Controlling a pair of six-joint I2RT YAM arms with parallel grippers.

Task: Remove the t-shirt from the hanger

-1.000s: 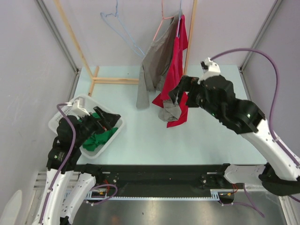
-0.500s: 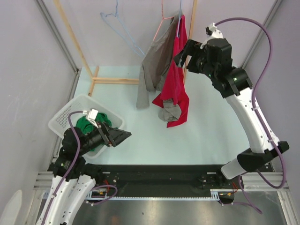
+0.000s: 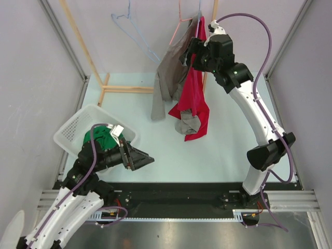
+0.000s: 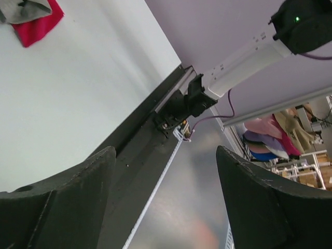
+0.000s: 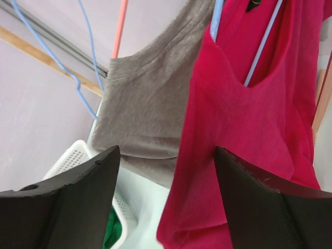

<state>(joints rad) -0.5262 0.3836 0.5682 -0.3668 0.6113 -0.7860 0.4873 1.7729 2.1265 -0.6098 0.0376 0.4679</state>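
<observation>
A red t-shirt hangs on a light blue hanger from the wooden rack. A grey t-shirt hangs beside it on a pink hanger. My right gripper is raised to the shirts' collars, open and empty. In the right wrist view the red shirt and the grey shirt lie just beyond the jaws. My left gripper is open and empty, well above the table's front, and points right. The red shirt's hem shows far off.
A white basket with a green cloth stands at the front left. An empty blue hanger hangs left of the shirts. The rack's wooden foot lies at the table's back. The black base rail runs along the near edge.
My right arm has swung level toward the hanger tops. My left gripper has moved out of the basket, right and toward the front.
</observation>
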